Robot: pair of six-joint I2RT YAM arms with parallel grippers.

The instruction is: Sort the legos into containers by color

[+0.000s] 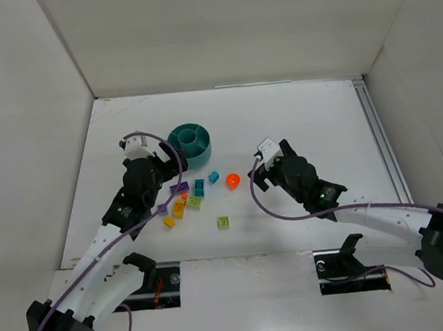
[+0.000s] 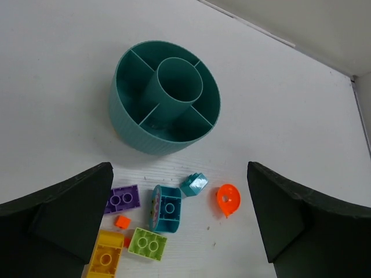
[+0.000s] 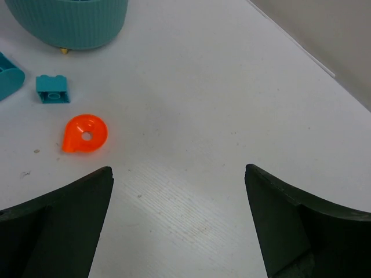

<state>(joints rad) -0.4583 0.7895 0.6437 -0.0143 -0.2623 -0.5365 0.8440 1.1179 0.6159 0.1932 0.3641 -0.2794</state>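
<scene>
Your round teal plastic dish point(image 1: 198, 159), with wedge compartments around a central round well, sits on the white table point(image 1: 310, 120). Every lego is out on that table on the dish's near side, toward the arm bases.

Your left gripper point(image 2: 178, 168) hangs over that near side, black jaws spread wide and gripping nothing. Through its wrist camera, closest to the dish wall is a small glossy teal piece point(image 2: 193, 183), tipped on an edge. Just beside it, farther from the dish, lies a larger teal brick with one rounded end point(image 2: 166, 208); you can't tell whether the two touch. To the left of that one is a flat purple two-stud brick point(image 2: 122, 200).

Farther again from the dish you've got a tiny orange cube point(image 2: 121, 220), a lime green two-stud brick point(image 2: 148, 243) and a yellow brick point(image 2: 106, 255), the last running off the frame edge. Off to the right, apart from the cluster, is the rounded orange-red piece point(image 2: 228, 198) with a hole through it.

From above, a second lime green brick point(image 1: 224, 222) lies alone, farthest from the dish.

Your right gripper point(image 3: 178, 169) is spread wide too, over bare table right of the dish's near side. The rounded orange-red piece lies between it and the dish.
</scene>
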